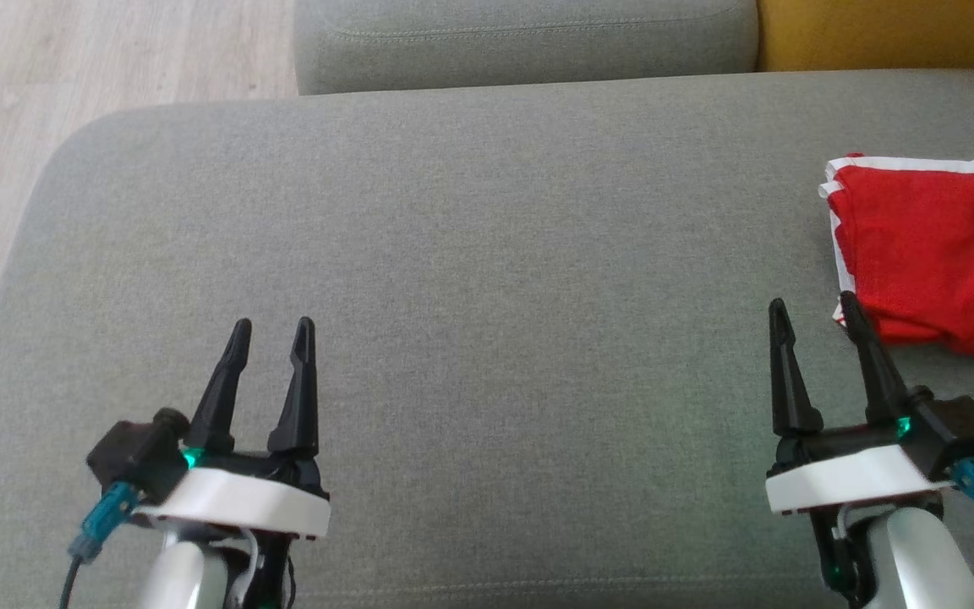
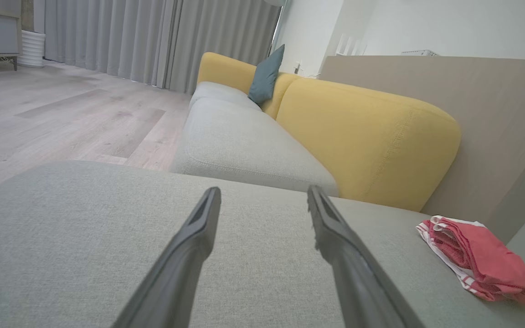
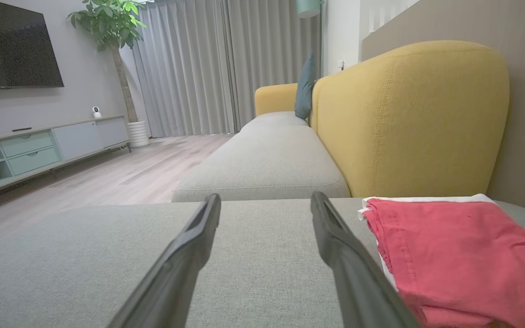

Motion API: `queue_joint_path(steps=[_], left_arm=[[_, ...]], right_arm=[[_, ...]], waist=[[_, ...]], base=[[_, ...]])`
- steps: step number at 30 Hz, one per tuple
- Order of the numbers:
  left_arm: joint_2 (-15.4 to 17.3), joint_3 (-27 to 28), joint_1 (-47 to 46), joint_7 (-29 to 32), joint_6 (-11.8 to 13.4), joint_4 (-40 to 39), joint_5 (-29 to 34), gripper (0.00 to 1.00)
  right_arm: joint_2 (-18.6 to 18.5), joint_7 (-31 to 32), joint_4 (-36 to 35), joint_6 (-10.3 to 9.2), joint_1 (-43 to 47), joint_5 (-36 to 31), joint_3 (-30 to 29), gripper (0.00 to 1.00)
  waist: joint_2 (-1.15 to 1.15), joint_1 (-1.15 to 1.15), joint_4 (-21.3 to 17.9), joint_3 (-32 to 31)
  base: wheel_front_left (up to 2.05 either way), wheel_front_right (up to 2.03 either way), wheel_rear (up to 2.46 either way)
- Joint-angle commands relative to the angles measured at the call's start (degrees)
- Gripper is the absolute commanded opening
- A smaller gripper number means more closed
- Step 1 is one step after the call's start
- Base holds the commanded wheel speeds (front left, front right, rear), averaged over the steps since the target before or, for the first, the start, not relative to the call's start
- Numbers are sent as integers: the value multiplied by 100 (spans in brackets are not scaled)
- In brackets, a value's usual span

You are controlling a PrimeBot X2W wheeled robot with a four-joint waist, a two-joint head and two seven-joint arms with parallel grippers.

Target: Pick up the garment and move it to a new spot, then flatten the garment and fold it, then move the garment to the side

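Open end effector (image 3: pixel 265 196), red garment (image 3: pixel 449 255) beside

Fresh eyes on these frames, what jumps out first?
The red garment with white trim, folded at the far right of the grey seat cushion, stands out most. Then the two open, empty grippers low in the head view: left gripper over bare cushion, right gripper beside the garment's near corner. The wrist views add a yellow backrest behind.

The left claw (image 1: pixel 274 323) and right claw (image 1: pixel 812 299) share tapered black fingers (image 1: pixel 297 397), white cuffs (image 1: pixel 233 499), green lights (image 1: pixel 191 458), blue plugs (image 1: pixel 106 512).
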Motion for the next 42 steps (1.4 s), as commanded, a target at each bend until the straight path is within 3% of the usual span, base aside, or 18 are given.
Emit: queue_joint_path(steps=[1, 36, 37, 42], left_arm=[[39, 220, -161, -29, -56, -229, -67, 100], [39, 399, -92, -29, -207, -353, -286, 100], [-1, 169, 26, 0, -192, -159, -264, 0], [-5, 123, 118, 21, -190, 141, -354, 0]], right_arm=[[-11, -77, -241, 37, -138, 45, 132, 100], [-11, -78, -412, 37, -115, 217, 169, 100], [0, -17, -197, 0, 3, 186, 11, 0], [7, 6, 82, -1, 122, 293, 15, 0]], waist=[[0, 1, -6, -4], [0, 1, -67, -14], [0, 1, -67, -14], [0, 1, -68, -17]], base=[[0, 0, 0], [0, 0, 0], [0, 0, 0], [0, 0, 0]])
